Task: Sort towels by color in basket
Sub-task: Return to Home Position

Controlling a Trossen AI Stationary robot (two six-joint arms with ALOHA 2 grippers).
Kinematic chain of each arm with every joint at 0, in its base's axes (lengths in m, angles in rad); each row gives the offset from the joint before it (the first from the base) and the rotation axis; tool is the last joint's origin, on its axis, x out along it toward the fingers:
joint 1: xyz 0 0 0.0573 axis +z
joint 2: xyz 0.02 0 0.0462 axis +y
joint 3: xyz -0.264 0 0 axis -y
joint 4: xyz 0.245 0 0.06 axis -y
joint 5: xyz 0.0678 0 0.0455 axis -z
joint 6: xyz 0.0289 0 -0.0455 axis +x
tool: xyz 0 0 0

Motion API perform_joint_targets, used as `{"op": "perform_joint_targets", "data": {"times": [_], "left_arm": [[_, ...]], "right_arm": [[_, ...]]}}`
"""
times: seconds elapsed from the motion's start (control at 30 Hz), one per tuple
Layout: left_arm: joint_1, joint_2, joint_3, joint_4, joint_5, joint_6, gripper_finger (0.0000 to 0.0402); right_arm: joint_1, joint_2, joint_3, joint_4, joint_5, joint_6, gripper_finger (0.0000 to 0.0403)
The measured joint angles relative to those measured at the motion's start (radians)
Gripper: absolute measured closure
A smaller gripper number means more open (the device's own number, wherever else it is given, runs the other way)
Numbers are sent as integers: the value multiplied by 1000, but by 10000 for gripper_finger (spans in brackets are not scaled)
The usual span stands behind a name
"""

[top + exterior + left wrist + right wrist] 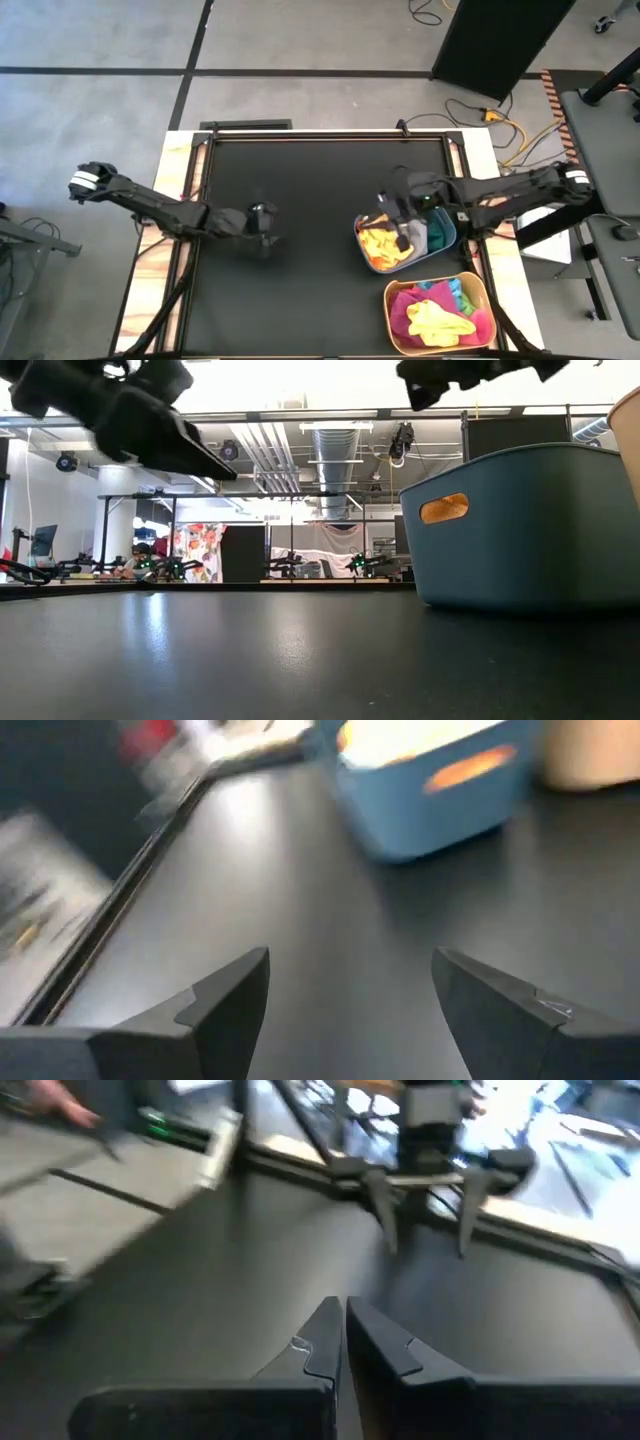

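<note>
Cloth towels, binned — I judge them light, limp; pinch a raised fold. My left fingers apart over the surface; right fingers together, empty.

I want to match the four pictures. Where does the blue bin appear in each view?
High view: the blue bin stands right of centre, near the table's right edge.
Low view: the bin fills the right side.
Left wrist view: the bin stands ahead of the open left end effector, across bare table.
Right wrist view: not in it.
Shared landmark: the black table top, seen in all four views.
</note>
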Motion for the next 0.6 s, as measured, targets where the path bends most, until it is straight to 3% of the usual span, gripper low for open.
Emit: {"op": "perform_joint_targets", "data": {"times": [0.1,0.17,0.33,0.4,0.53,0.6], "left_arm": [[23,-81,-112,193,197,84,138],[56,-158,-181,248,289,56,138],[127,-351,-309,224,310,30,138],[148,-418,-339,227,333,45,138],[196,-532,-394,190,460,36,138],[213,-589,-415,125,475,34,138]], "right_arm": [[0,-65,-90,36,-50,-31,390],[0,-111,-135,28,-64,-32,390],[-12,-212,-173,-141,75,210,390],[-10,-236,-194,-182,71,171,390],[-11,-298,-278,-40,34,94,390],[-12,-335,-334,-10,33,89,390]]}}
